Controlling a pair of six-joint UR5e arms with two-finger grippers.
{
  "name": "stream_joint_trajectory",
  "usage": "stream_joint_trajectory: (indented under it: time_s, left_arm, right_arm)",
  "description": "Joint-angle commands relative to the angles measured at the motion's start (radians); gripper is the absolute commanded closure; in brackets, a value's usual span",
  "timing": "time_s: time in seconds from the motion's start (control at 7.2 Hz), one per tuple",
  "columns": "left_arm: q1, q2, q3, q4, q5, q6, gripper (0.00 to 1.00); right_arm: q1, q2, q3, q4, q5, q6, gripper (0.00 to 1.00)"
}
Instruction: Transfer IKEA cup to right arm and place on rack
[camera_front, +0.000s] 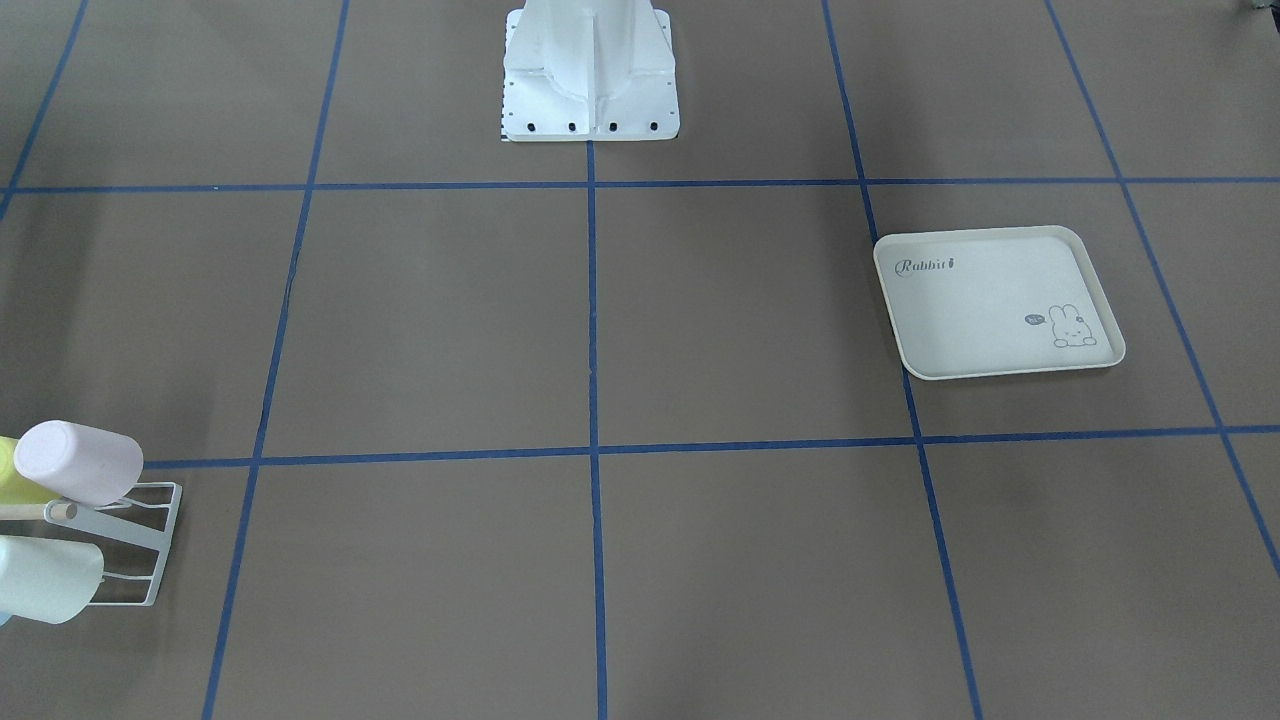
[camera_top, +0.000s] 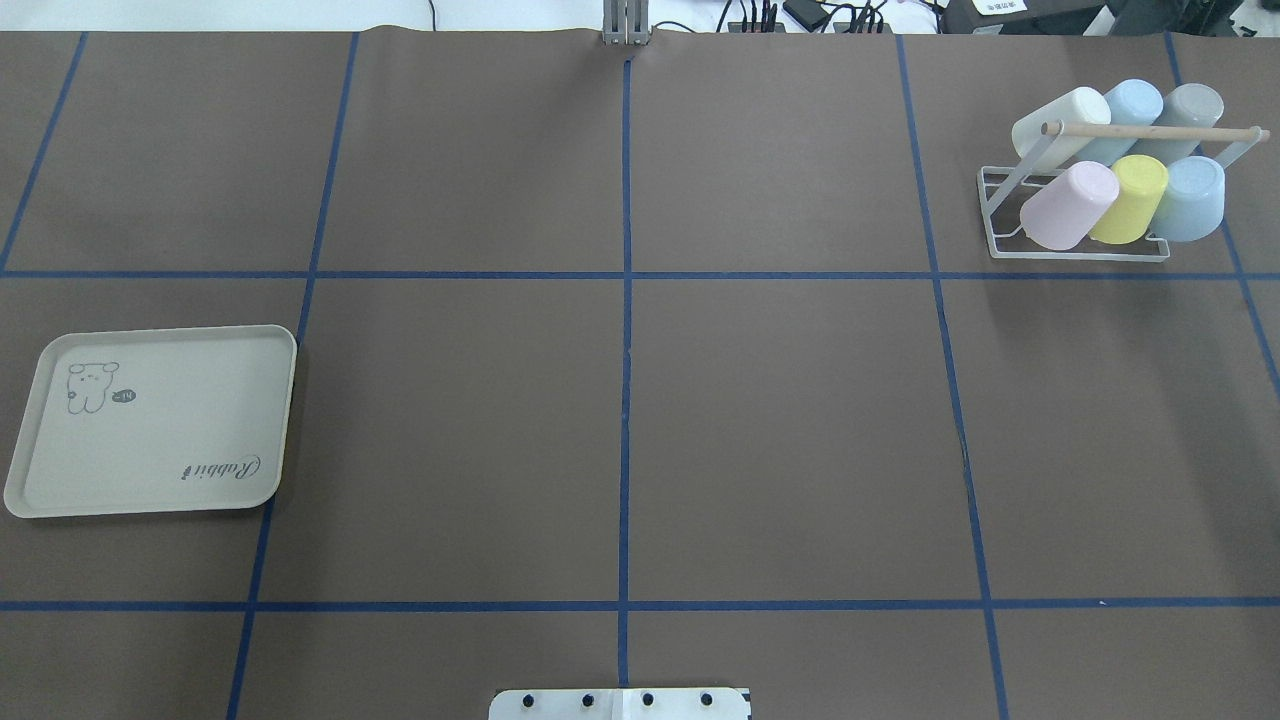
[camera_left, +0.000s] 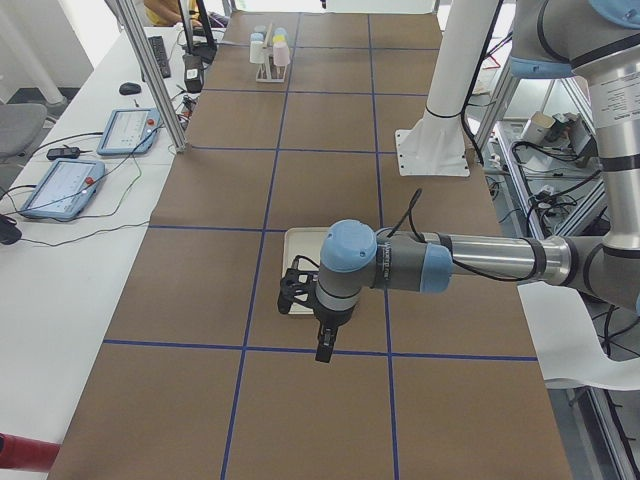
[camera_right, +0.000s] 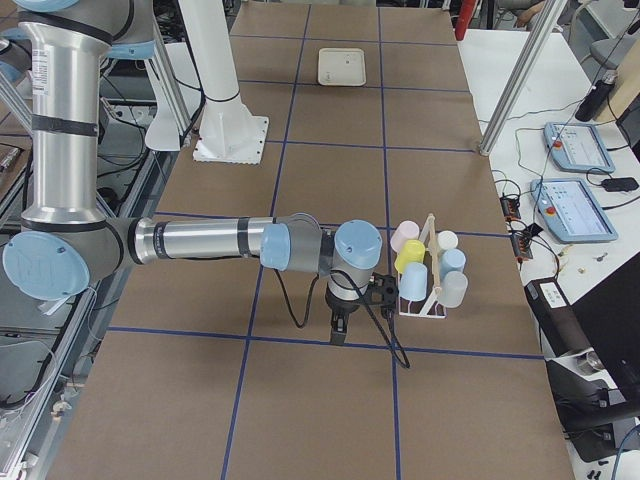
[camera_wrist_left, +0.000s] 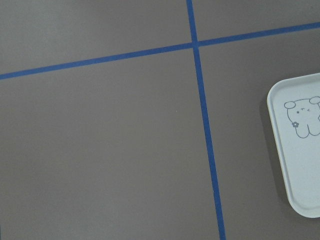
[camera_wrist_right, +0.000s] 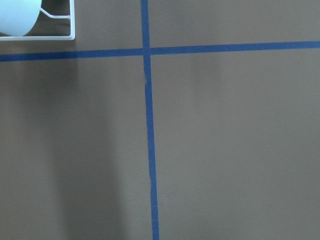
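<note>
The white wire rack (camera_top: 1078, 250) stands at the far right of the table and holds several pastel cups on its prongs, among them a pink cup (camera_top: 1066, 205) and a yellow cup (camera_top: 1130, 198). The rack also shows in the front view (camera_front: 150, 545) and the right side view (camera_right: 428, 305). No cup lies loose on the table. My right gripper (camera_right: 338, 330) hangs just beside the rack, pointing down. My left gripper (camera_left: 324, 350) hangs high over bare table beside the tray. Both show only in side views, so I cannot tell whether they are open or shut.
A cream rabbit-printed tray (camera_top: 160, 450) lies empty at the table's left; it also shows in the left wrist view (camera_wrist_left: 300, 165). The white robot base (camera_front: 590, 80) stands at the table's middle edge. Blue tape lines grid the brown table.
</note>
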Motion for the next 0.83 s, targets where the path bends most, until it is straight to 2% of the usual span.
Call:
stream_joint_trajectory:
  time_s: [0.0, 0.69]
  left_arm:
    - [-0.001, 0.002, -0.005, -0.010, 0.001, -0.001, 0.00]
    - [-0.001, 0.006, 0.000, -0.011, -0.002, -0.004, 0.00]
  right_arm:
    - [0.001, -0.005, 0.001, 0.003, 0.001, -0.001, 0.00]
    - [0.003, -0.039, 0.030, 0.008, 0.001, -0.001, 0.00]
